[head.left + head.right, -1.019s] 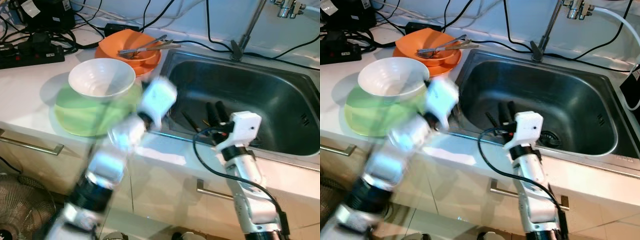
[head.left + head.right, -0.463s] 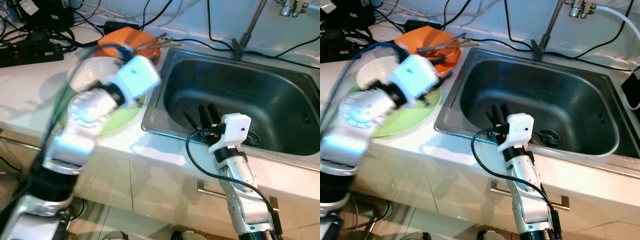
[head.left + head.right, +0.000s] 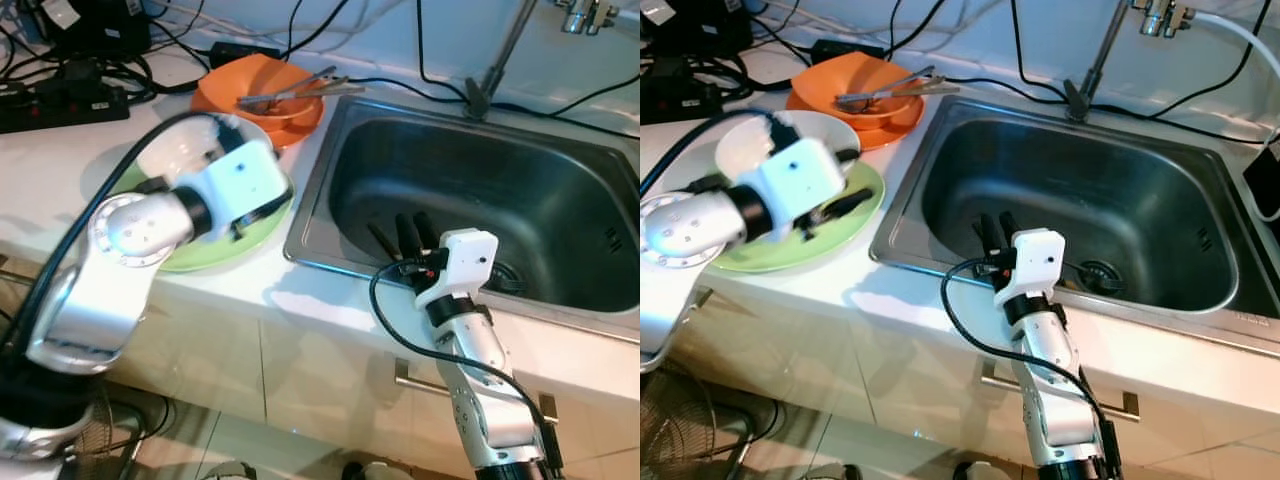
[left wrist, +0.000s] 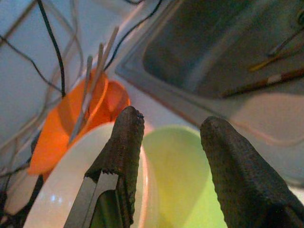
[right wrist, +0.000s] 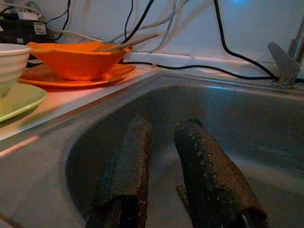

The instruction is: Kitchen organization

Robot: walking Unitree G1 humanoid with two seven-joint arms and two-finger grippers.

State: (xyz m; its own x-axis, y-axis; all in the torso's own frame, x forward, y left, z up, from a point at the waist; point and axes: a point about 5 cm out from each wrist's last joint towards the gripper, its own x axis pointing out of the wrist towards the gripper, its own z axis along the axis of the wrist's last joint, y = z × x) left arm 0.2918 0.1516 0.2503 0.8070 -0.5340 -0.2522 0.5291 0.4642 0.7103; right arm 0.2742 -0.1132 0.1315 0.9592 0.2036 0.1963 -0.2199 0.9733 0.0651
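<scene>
The white bowl [image 3: 770,140] sits on the green plate [image 3: 845,215] on the counter, directly under the left gripper [image 4: 173,156]. Its fingers are spread, one over the bowl's rim, the other above the plate. To lift cleanly, it should probably straddle the rim before closing. Beyond lies the orange bowl [image 3: 262,90]. The right gripper [image 5: 166,185], fingers slightly parted and holding nothing, hangs inside the sink [image 3: 560,190].

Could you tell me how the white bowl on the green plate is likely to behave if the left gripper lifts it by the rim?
The white bowl looks glazed and rigid, so it is probably slippery and breakable. The left gripper is open, with one finger at the rim; a one-sided rim grip may let the bowl tilt. It rests loose on the green plate, so it could slide when nudged.
</scene>
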